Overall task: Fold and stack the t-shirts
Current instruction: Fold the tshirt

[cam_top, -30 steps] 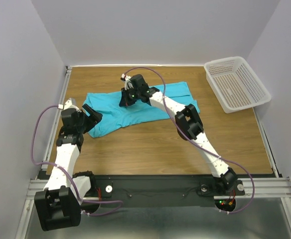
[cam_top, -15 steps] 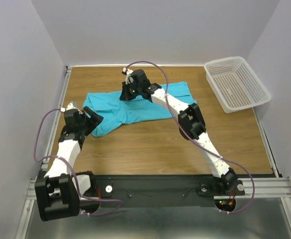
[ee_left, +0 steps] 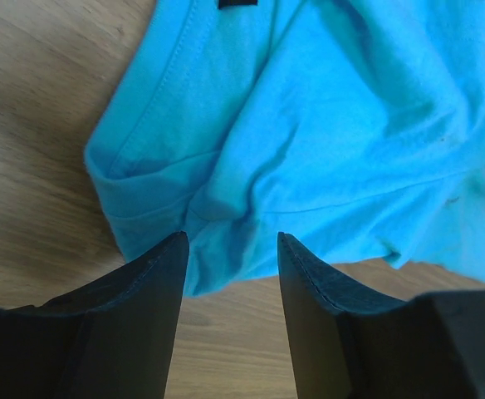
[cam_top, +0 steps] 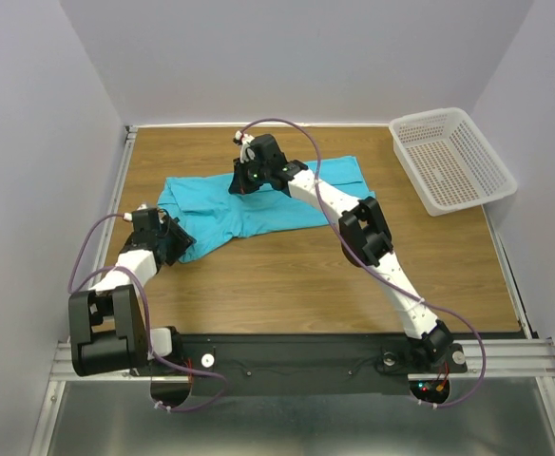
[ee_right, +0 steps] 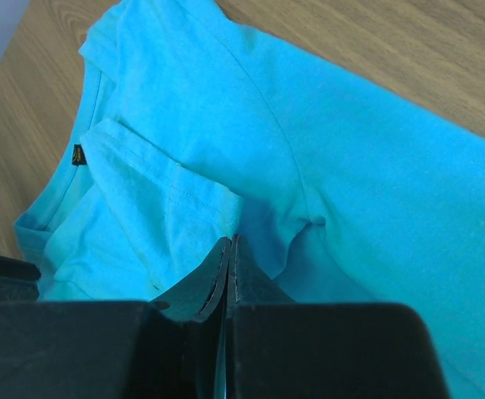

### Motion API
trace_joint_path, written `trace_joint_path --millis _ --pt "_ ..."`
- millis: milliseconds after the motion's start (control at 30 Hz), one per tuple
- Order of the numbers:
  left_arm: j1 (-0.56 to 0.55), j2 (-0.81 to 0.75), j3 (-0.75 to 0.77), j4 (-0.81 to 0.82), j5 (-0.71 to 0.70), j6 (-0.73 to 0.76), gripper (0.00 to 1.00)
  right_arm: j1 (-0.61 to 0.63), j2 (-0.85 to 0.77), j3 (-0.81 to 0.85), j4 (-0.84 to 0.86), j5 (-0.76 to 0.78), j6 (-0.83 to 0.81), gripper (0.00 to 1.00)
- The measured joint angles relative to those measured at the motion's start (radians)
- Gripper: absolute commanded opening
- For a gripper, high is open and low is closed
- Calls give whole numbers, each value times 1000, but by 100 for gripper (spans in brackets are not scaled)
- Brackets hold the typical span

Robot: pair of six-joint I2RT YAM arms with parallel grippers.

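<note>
One turquoise t-shirt lies crumpled and partly folded across the back of the wooden table. In the left wrist view its near-left corner reaches in between my left gripper's open fingertips; the fingers sit low over the wood, with bare wood between them further back. My right gripper is shut on a raised fold of the shirt near the sleeve, and creases in the cloth run to its tip. From above, this gripper hangs over the shirt's upper middle. The dark neck label shows.
A white perforated basket stands at the back right corner. Grey walls close in the table on three sides, with a metal rail along the left edge. Bare wood lies in front of the shirt.
My left arm has dropped low, bringing its gripper down to the shirt's near-left corner, and its jaws have narrowed. The right gripper shifted slightly toward the back, still shut.
</note>
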Motion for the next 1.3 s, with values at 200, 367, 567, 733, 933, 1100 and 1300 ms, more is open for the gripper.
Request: trace_joint_path --millis 200,367,567,733,933,1100,1300 --pt "0 47 47 -10 -49 40 50 0 0 0 1 0 3 1" --pt "2 106 59 -3 -45 51 31 -1 0 0 3 4 3 1" --pt "23 116 56 -4 -40 46 8 -7 -9 -11 6 26 3 1" --pt "59 115 43 5 -14 29 2 -17 -45 -72 11 47 3 1" --pt "92 107 37 4 -7 22 2 -29 -61 -107 21 78 3 1" --pt "99 103 37 -5 -6 22 2 -30 -61 -130 20 100 3 1" --pt "100 100 37 -11 -5 23 2 -30 -67 -146 26 139 3 1"
